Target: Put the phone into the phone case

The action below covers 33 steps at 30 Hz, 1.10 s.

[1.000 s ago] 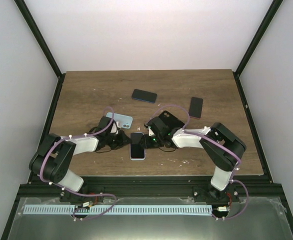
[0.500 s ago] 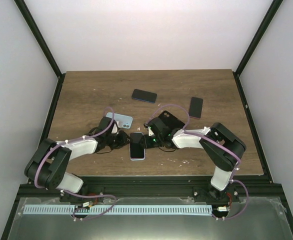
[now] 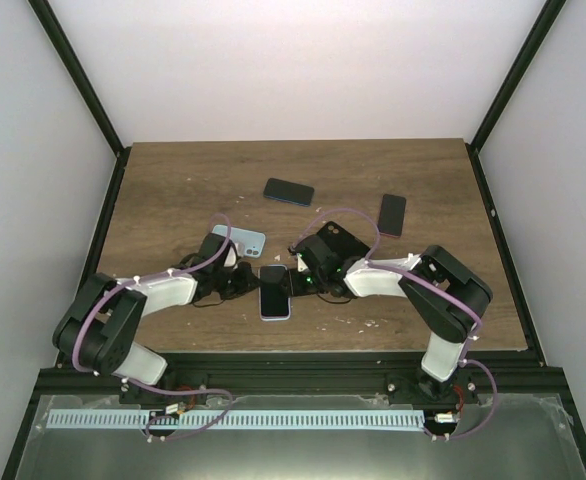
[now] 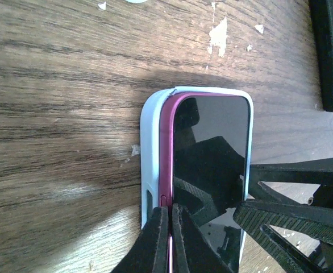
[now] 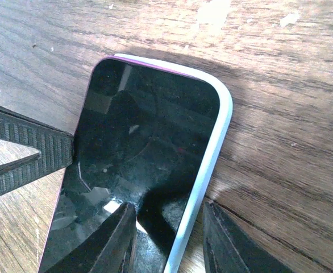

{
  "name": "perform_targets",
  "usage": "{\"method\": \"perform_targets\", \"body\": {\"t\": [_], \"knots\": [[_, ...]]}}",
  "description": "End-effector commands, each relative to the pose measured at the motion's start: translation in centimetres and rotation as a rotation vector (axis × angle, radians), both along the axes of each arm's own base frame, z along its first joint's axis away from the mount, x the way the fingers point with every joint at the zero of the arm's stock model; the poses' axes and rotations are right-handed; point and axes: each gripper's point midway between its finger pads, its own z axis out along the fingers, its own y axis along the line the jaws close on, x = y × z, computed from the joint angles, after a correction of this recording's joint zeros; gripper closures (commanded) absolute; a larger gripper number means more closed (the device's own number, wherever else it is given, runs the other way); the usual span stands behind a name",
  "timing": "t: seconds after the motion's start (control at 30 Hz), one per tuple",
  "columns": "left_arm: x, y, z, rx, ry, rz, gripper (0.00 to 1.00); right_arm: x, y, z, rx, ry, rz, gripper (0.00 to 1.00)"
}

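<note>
A phone with a dark screen [image 3: 275, 289] and a magenta edge [image 4: 166, 148] lies in a light blue case [image 4: 150, 153] on the table. Its left edge stands proud of the case rim. My left gripper [image 4: 170, 208] is shut, and its tips rest on that magenta edge; in the top view it [image 3: 247, 283] is left of the phone. My right gripper [image 5: 169, 222] is open and straddles the case's right rim [image 5: 212, 148], one finger over the screen [image 5: 138, 148] and one over the wood. In the top view it [image 3: 301, 282] is right of the phone.
A light blue phone or case [image 3: 239, 238] lies just behind my left gripper. Dark phones lie at the back centre [image 3: 289, 191] and back right [image 3: 392, 214]. Another dark item [image 3: 339, 236] lies by my right wrist. White flecks dot the wood.
The left arm's elbow has shifted slightly. Both grippers stay at the phone's sides, and the phone has hardly moved.
</note>
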Motion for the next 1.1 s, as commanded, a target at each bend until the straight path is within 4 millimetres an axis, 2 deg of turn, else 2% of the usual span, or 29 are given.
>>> {"method": "perform_targets", "body": {"t": [0.0, 0.17, 0.27, 0.37, 0.5, 0.67, 0.73, 0.83, 1.07], "knots": [[-0.3, -0.7, -1.1, -0.018, 0.024, -0.014, 0.98, -0.4, 0.2, -0.5, 0.015, 0.012, 0.002, 0.67], [-1.6, -0.4, -3.2, -0.013, 0.069, 0.005, 1.00, -1.3, 0.8, -1.0, 0.068, 0.054, 0.027, 0.68], [-2.0, -0.2, -4.0, -0.009, 0.097, 0.008, 1.00, -1.2, 1.1, -0.5, 0.088, 0.050, 0.033, 0.68], [-2.5, 0.3, -4.7, 0.019, 0.123, 0.013, 1.00, -0.8, 1.4, 0.9, 0.137, 0.049, 0.033, 0.68], [-2.4, 0.3, -3.6, 0.017, 0.101, 0.013, 0.93, -0.6, 0.8, 2.0, 0.175, 0.070, 0.009, 0.67], [-2.2, 0.3, 0.0, -0.002, 0.038, -0.001, 0.81, -1.1, -0.5, 2.1, 0.147, 0.111, -0.036, 0.63], [-2.3, 0.5, 0.8, 0.004, 0.022, -0.006, 0.77, -1.7, -1.1, 1.9, 0.138, 0.136, -0.052, 0.63], [-2.8, 0.7, 0.7, 0.010, 0.028, -0.016, 0.74, -2.6, -1.6, 1.8, 0.150, 0.168, -0.063, 0.63], [-4.5, 0.4, -1.0, -0.033, 0.093, -0.033, 0.73, -3.9, -1.9, 0.5, 0.137, 0.240, -0.091, 0.62]]}}
